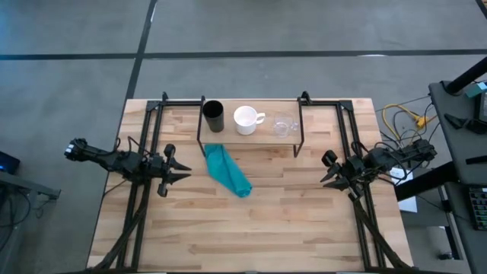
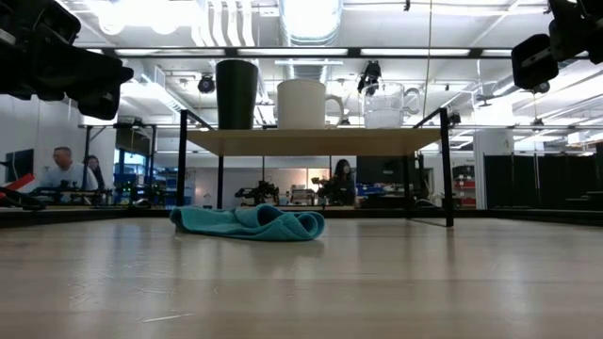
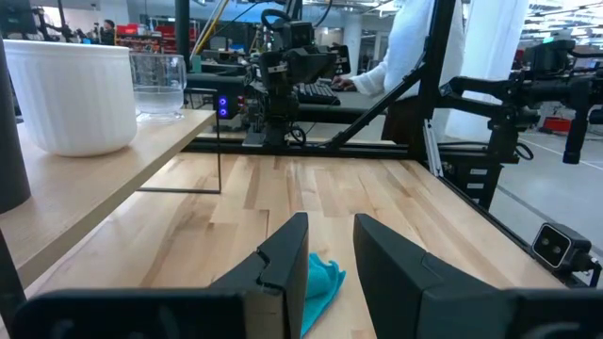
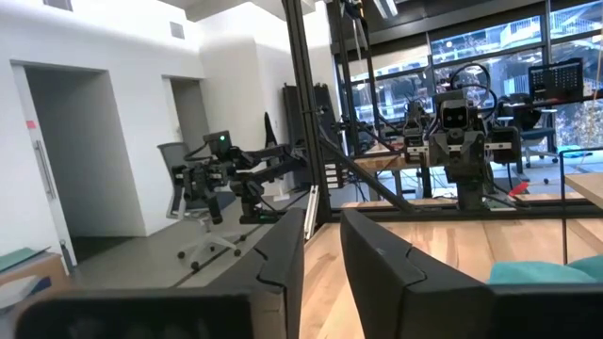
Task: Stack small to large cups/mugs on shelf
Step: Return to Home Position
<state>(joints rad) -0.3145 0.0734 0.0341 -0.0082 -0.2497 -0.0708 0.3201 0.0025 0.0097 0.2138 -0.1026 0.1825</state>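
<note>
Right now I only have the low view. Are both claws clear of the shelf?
Observer: Yes. The left claw is over the table, off the left front corner of the shelf, apart from it and open.
Operator: And the right one?
Observer: The right claw is off the right front corner, also apart and open.
Operator: Is the teal cloth under the shelf?
Observer: One end reaches the front edge near the black cup; the rest lies out toward the table's middle.

My left gripper (image 1: 185,172) and right gripper (image 1: 326,176) hang well apart, facing inward, fingers slightly parted, holding nothing.
</note>
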